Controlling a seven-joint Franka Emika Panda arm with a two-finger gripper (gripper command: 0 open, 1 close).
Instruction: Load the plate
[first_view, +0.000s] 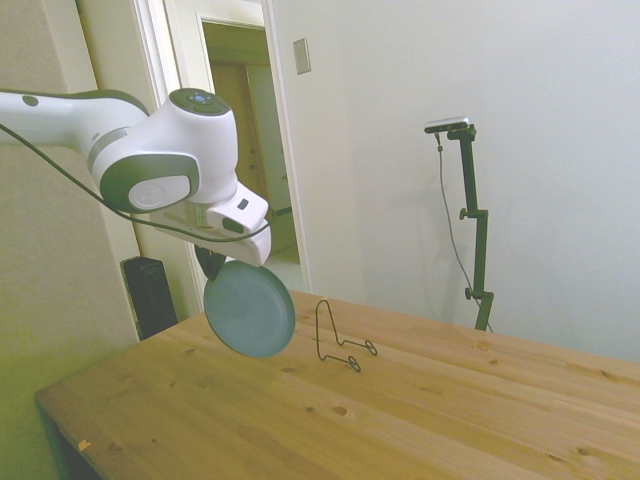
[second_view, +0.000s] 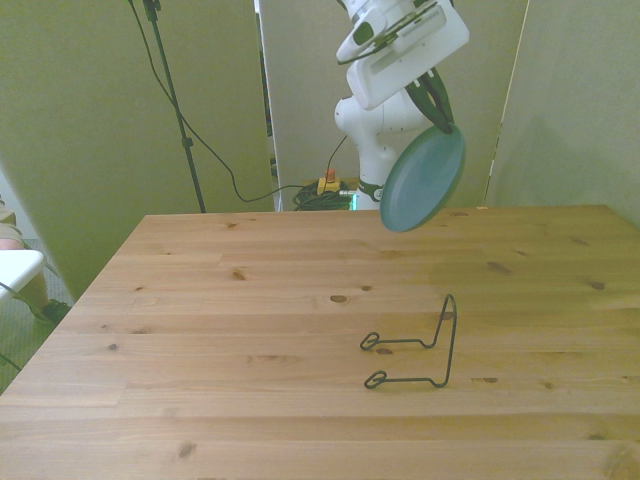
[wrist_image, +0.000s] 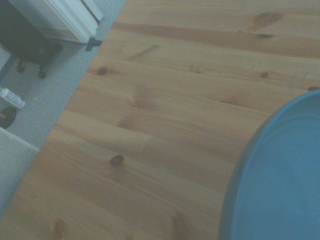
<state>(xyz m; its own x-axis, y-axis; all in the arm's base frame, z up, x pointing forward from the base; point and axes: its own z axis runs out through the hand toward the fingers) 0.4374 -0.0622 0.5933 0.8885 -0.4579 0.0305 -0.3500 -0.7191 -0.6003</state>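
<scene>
The sage-green plate (first_view: 249, 309) (second_view: 424, 180) hangs on edge in the air above the wooden table (first_view: 420, 420) (second_view: 250, 310), held at its upper rim by my gripper (first_view: 212, 262) (second_view: 438, 110), which is shut on it. The thin black wire stand (first_view: 340, 340) (second_view: 420, 345) sits on the table, just right of the plate in the side view and nearer the camera in the front view. Part of the plate (wrist_image: 280, 175) fills one corner of the wrist view, with table planks beneath.
A doorway (first_view: 250, 150) opens behind the arm in the side view. Cables (second_view: 200, 140) and a tripod pole stand behind the table's far edge in the front view. The table's edge (wrist_image: 65, 120) and grey floor show in the wrist view.
</scene>
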